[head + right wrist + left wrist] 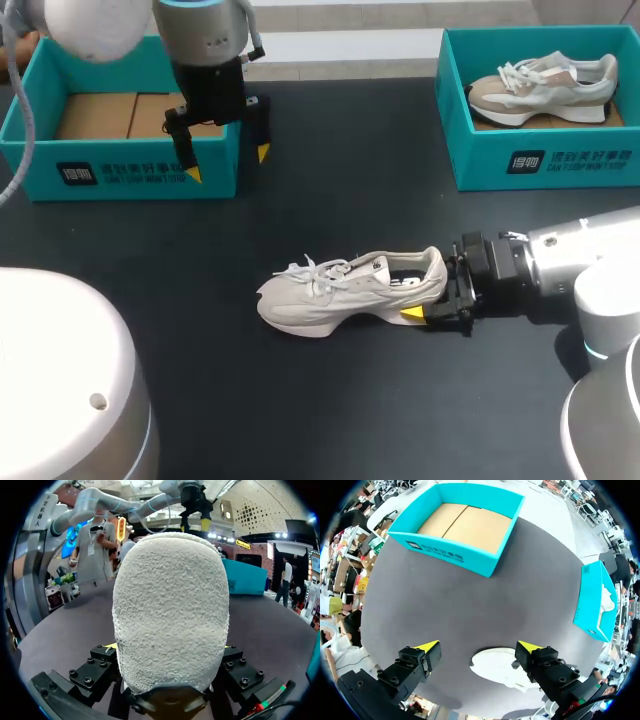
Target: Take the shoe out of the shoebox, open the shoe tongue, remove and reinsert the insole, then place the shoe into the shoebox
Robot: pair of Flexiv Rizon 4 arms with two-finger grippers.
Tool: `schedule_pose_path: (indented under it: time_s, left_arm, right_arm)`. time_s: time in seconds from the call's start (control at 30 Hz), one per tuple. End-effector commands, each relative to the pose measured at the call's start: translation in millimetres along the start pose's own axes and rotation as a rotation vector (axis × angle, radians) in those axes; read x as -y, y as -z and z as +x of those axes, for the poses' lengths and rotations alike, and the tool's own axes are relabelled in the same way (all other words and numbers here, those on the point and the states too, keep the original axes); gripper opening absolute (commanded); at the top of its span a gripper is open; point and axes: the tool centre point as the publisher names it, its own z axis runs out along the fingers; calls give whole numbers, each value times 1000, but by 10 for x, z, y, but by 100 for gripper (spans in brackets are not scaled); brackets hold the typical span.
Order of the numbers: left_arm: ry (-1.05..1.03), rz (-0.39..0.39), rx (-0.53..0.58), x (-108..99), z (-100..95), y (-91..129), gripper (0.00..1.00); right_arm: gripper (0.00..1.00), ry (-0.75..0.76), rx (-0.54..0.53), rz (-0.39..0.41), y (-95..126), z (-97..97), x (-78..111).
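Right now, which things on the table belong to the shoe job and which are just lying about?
In the job:
shoe on the table, its heel gripped by the right pincer
empty shoebox
left pincer, open, raised above the table

Lying about:
second shoebox
spare shoe inside it

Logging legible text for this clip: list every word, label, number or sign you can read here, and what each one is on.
Left shoebox, front wall: black logo block and two lines of dark print; too blurred to quote.
Right shoebox, front wall: the same dark print; too blurred to quote.
Shoe on the table: small dark marks on tongue and insole; too small to read.
Nothing else legible.
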Motion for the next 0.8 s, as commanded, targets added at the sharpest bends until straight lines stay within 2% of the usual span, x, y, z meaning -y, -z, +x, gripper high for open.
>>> schedule_pose_path:
  time_s: [0.03,0.13,0.8]
  left_arm:
    - [0,8,-5,-206,57,-49,100]
    - [-16,5,2,-369,122,-76,100]
    - [-16,5,2,-369,122,-76,100]
  right_arm:
    - [0,1,3,2,-60,-12,70]
    - [0,1,3,2,-60,-12,70]
    - [0,1,3,2,-60,-12,70]
